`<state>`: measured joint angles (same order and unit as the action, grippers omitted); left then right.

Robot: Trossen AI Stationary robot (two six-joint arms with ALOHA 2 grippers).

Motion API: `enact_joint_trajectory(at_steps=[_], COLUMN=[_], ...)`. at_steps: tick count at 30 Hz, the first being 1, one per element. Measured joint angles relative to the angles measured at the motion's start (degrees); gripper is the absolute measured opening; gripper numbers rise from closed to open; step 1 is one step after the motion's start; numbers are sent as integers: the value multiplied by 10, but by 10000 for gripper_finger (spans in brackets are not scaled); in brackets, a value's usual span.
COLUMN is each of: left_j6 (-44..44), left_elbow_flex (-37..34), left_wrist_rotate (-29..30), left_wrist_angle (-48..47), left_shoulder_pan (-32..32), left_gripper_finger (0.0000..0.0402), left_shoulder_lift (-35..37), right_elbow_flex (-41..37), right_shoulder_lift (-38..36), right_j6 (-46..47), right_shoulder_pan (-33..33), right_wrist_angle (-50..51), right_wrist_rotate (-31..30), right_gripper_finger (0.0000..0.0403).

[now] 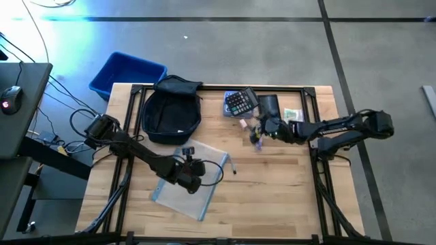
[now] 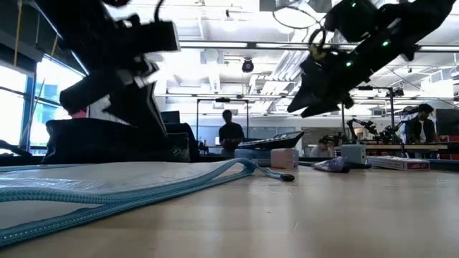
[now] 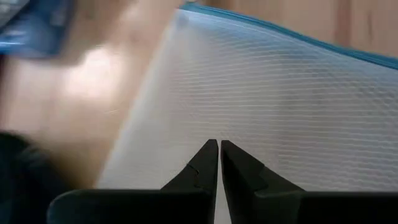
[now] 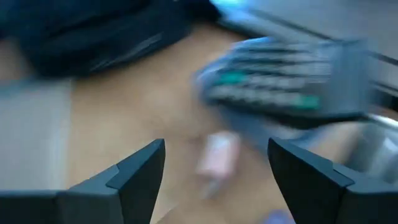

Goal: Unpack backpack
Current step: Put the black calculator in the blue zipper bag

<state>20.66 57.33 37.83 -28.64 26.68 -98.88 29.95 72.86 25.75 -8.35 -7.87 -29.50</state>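
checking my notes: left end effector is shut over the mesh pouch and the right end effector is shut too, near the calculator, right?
Not quite. The right end effector is open, fingers wide apart in the right wrist view, near the calculator. The left end effector is shut over the mesh pouch, as you said.

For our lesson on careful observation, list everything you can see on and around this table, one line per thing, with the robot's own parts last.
backpack: one, dark navy-black, far left part of the table.
mesh pouch: one, pale with blue edging, flat on the near middle, under the left arm.
calculator: one, dark, on a blue box, far middle of the table.
small pink item: one, beside the calculator; too small to identify.
bin: one, blue, on the floor beyond the table's far left corner.
table: one, light wood.
left tool: shut, over the mesh pouch.
right tool: open, empty, above the pink item near the calculator.
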Motion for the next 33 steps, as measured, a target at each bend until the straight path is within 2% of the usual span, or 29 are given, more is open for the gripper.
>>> enact_joint_trajectory(at_steps=[2, 6, 10, 14, 19, 23, 26, 28, 33], left_j6=[11, 12, 12, 12, 13, 13, 13, 13, 13], left_elbow_flex=[11, 16, 16, 16, 16, 16, 16, 16, 16], left_wrist_rotate=[22, 33, 34, 34, 34, 35, 35, 35, 35], left_wrist_angle=[-16, -15, -14, -14, -14, -14, -13, -14, -14], left_shoulder_pan=[11, 25, 28, 28, 28, 28, 28, 28, 28], left_gripper_finger=[0, 0, 0, 0, 0, 0, 0, 0, 0], left_shoulder_lift=[6, 11, 11, 11, 11, 11, 11, 11, 11], right_elbow_flex=[7, 24, 34, 43, 56, 64, 67, 68, 68], right_shoulder_lift=[-2, 5, 34, 87, 161, 184, 187, 187, 187], right_j6=[33, 75, 92, 94, 78, 87, 94, 100, 101], right_shoulder_pan=[-56, -177, -255, -282, -283, -283, -283, -283, -283], right_wrist_angle=[5, 4, -1, -20, -83, -135, -136, -138, -135], right_wrist_rotate=[13, 94, 171, 219, 239, 241, 243, 249, 251], right_gripper_finger=[263, 260, 260, 260, 259, 250, 219, 184, 57])
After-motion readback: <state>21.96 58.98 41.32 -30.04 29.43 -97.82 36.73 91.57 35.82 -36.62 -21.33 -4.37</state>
